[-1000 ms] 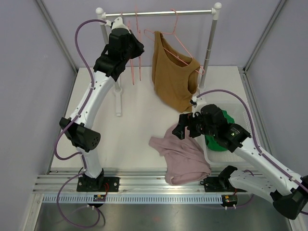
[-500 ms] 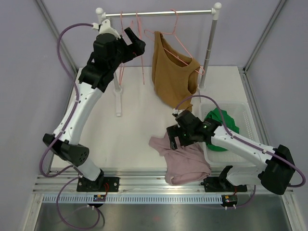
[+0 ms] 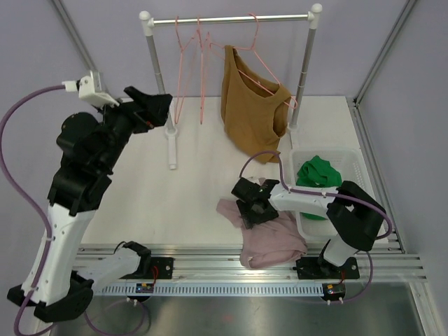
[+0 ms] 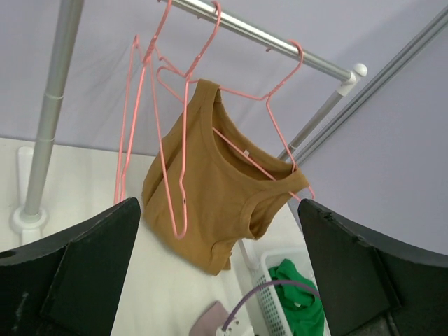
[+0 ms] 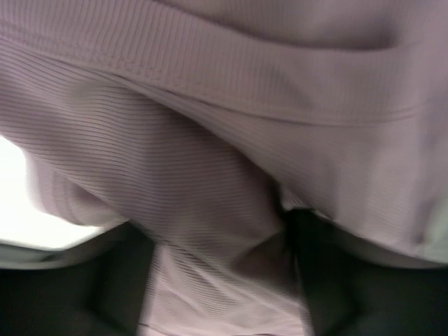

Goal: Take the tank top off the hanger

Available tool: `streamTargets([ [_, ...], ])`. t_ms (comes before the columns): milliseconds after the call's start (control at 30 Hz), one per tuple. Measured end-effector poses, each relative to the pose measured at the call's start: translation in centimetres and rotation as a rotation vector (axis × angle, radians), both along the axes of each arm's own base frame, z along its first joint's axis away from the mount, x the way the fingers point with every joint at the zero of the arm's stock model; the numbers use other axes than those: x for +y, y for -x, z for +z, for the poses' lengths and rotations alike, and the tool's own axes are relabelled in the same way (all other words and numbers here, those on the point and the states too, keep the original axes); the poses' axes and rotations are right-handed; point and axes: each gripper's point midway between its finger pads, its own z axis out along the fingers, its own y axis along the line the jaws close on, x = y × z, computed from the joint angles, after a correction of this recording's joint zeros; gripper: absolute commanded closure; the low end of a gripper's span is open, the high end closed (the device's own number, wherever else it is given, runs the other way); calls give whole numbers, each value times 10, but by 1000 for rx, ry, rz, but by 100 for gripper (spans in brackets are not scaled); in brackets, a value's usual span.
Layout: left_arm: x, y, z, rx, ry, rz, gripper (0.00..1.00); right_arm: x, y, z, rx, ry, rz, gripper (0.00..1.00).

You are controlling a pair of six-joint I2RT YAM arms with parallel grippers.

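A brown tank top hangs on a pink hanger from the rail; in the left wrist view the tank top hangs skewed, one strap on the hanger. My left gripper is open in the air, left of the rack and apart from it, nothing between its fingers. My right gripper is pressed down on a pink ribbed garment lying on the table. That cloth fills the right wrist view and bulges between the fingers, which stand apart.
Two empty pink hangers hang on the rail's left part. The rack's left post stands on the table. A white basket at the right holds a green garment. Purple walls enclose the table.
My left arm has pulled back from the hangers to the left and its gripper has opened. My right gripper has moved down onto the pink garment, its jaws narrowing.
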Motion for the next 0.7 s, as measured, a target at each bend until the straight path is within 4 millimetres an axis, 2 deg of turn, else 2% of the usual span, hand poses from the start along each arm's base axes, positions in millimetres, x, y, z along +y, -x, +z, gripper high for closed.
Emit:
streamTargets([
  [33,5,9,-6,-3,-5,2,1,0,2,-7,15,6,2,52],
  [67,9,16,-15,6,-16,4,1,5,3,-8,29,-10,4,63],
  [100,13,24,-24,14,-26,5,1,8,2,-8,23,-22,8,88],
  [133,16,30,-32,17,-34,6,1,11,1,-8,23,-33,16,100],
  [233,27,48,-70,74,-94,16,1,17,0,-4,19,-69,24,100],
  [300,33,54,-86,102,-133,26,1,19,-1,1,5,-82,32,100],
  [400,44,66,-110,126,-196,44,1,16,-8,29,-47,-86,37,100],
  [467,54,74,-123,123,-229,69,1,17,-22,62,-113,-111,27,100],
  [567,70,82,-144,116,-262,124,1,13,-54,124,-249,-182,-34,100],
  [633,78,83,-163,136,-286,160,1,1,-76,163,-344,-214,-97,100],
  [700,83,79,-184,175,-320,185,1,-20,-94,203,-437,-229,-168,100],
])
